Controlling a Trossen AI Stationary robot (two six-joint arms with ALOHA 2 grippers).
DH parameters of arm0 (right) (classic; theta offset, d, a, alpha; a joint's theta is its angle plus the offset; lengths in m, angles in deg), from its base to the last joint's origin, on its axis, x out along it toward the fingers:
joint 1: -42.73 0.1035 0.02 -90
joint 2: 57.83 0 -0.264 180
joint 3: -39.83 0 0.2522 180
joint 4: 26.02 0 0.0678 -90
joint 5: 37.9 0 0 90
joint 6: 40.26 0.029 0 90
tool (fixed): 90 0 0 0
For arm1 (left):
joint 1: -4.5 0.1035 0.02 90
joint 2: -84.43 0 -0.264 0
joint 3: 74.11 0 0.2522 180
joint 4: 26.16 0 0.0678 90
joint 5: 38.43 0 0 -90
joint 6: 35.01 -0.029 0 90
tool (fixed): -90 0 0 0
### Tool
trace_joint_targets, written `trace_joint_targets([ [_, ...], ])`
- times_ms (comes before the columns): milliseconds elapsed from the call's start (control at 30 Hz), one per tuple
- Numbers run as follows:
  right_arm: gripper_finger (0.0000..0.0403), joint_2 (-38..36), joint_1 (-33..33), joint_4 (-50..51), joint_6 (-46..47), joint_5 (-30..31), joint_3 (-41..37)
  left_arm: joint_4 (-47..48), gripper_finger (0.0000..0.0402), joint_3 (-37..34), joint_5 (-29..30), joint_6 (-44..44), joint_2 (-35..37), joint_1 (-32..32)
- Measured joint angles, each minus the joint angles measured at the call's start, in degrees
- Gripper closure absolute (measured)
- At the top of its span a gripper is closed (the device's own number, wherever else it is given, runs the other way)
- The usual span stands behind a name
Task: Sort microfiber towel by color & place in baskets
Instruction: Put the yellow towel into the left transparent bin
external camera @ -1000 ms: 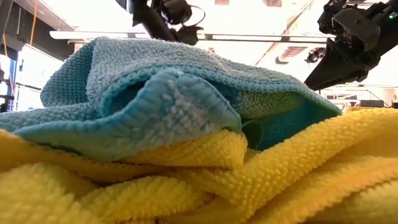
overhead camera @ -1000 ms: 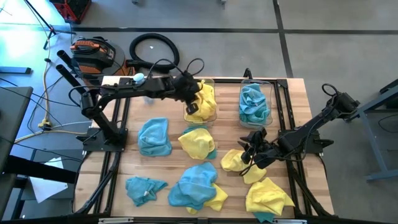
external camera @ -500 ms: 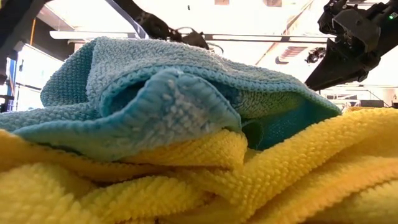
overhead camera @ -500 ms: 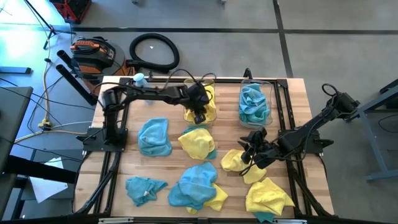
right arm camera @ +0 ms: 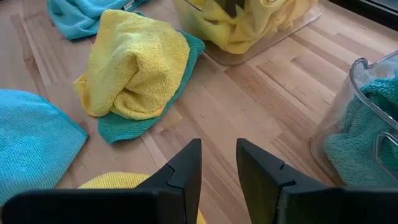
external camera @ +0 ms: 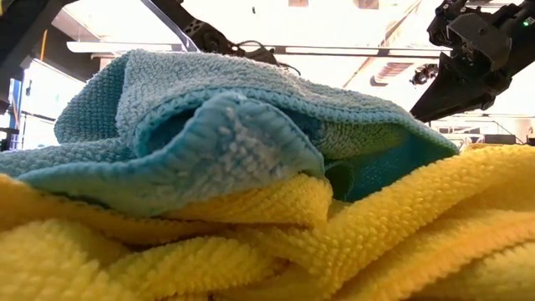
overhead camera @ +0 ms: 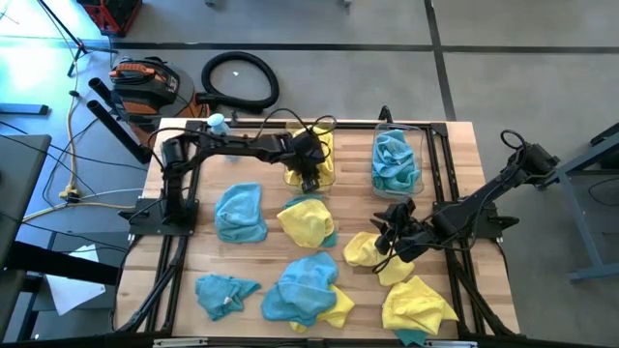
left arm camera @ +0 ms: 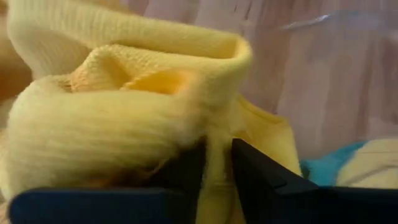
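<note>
**Left gripper at the yellow basket, right gripper waits above the table**

High view: the left gripper (overhead camera: pixel 308 172) sits over the near edge of the left basket (overhead camera: pixel 311 158), upper centre of the frame, which holds yellow towels (overhead camera: pixel 324 150). The right basket (overhead camera: pixel 397 159), just right of it, holds teal towels (overhead camera: pixel 394 160). The right gripper (overhead camera: pixel 385 235) hovers at centre right over a loose yellow towel (overhead camera: pixel 363 249). More yellow and teal towels lie scattered across the lower half of the table (overhead camera: pixel 464 145).

Low view: a teal towel (external camera: pixel 226 125) lies on a yellow one (external camera: pixel 276 242), filling the frame.

Left wrist view: the fingers (left arm camera: pixel 252 177) stand slightly parted with a fold of yellow towel (left arm camera: pixel 124 106) between them; whether they grip it I cannot tell.

Right wrist view: the fingers (right arm camera: pixel 186 168) are apart, holding nothing, over a yellow towel and bare wood.
</note>
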Motion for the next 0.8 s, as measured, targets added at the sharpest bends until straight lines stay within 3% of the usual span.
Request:
trace_joint_targets([
  [433,0.0309,0.0,0.0,0.02,0.13,-0.02,0.0,6.72,0.0298,-0.88,1.02,1.89,15.08,-1.56],
  [800,0.0309,0.0,0.02,0.08,0.17,-0.7,0.0,0.35,0.0298,-19.96,11.52,10.26,34.25,-17.03],
])
